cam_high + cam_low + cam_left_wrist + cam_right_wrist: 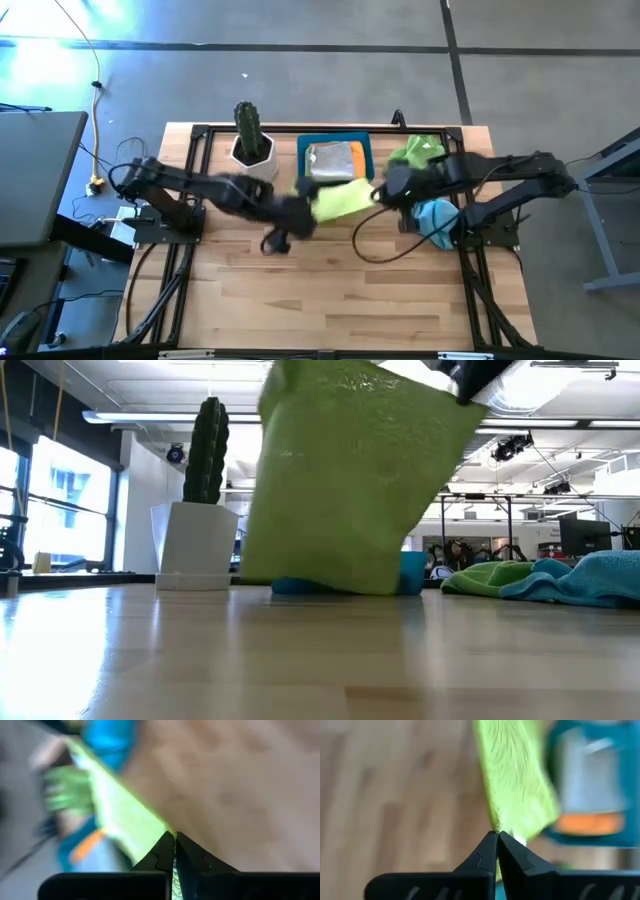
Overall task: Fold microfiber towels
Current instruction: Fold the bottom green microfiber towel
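Lime green towel [338, 200] pinched at two corners, stretched above the table [340, 300].

Left gripper [174, 839] clamped shut on one corner; right gripper [497, 836] clamped shut on the opposite corner. Between them, cloth hanging in the air just in front of the blue bin [365, 150], lower edge near the tabletop in the low view. Inside the bin, grey towel [333, 160] over an orange one. Behind the right arm, second green towel [418, 150] and light blue towel [437, 215] crumpled on the wood. Potted cactus [249, 135] beside the bin.
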